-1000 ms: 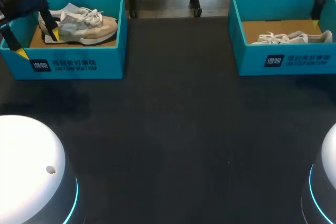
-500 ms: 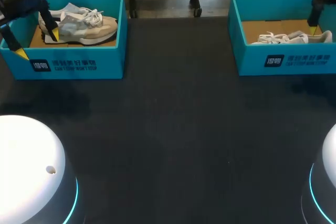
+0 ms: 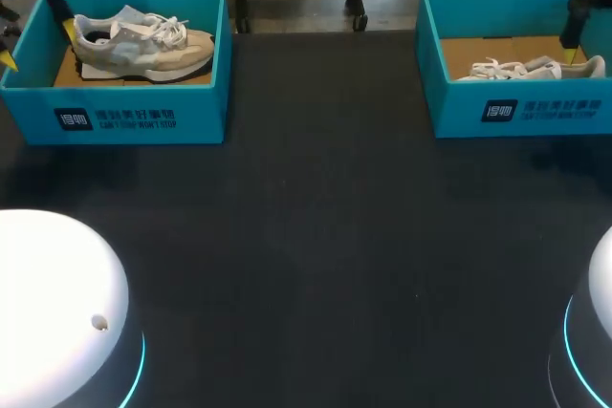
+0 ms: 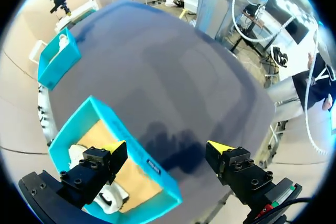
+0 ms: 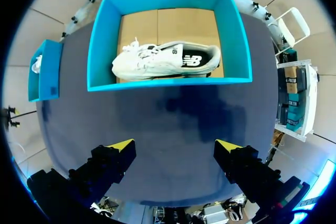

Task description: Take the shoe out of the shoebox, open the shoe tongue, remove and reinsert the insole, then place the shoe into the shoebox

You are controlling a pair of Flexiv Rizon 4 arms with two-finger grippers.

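A beige and grey sneaker [image 3: 143, 45] lies in the left teal shoebox [image 3: 134, 117]. My left gripper [image 3: 37, 45] hangs open over that box's far-left corner, beside the shoe's heel. In the left wrist view the gripper [image 4: 168, 148] straddles the box's wall [image 4: 131, 156], holding nothing, and part of the shoe [image 4: 79, 157] shows beside one finger. A white sneaker [image 3: 531, 70] lies in the right teal shoebox [image 3: 521, 112]. Of my right arm the head view shows one yellow fingertip [image 3: 571, 53], above the shoe's heel. The right gripper [image 5: 174, 145] is open, high above the box [image 5: 168, 83] and white sneaker [image 5: 163, 61].
Dark table surface [image 3: 325, 236] stretches between and in front of the two boxes. The white domes of my arm bases [image 3: 57, 312] stand at the near corners. Each wrist view also shows the other box, far off [image 4: 55, 61] [image 5: 44, 72].
My left gripper has drawn back toward the far-left corner, away from the beige shoe's heel. The right fingertip has shifted slightly over the white shoe.
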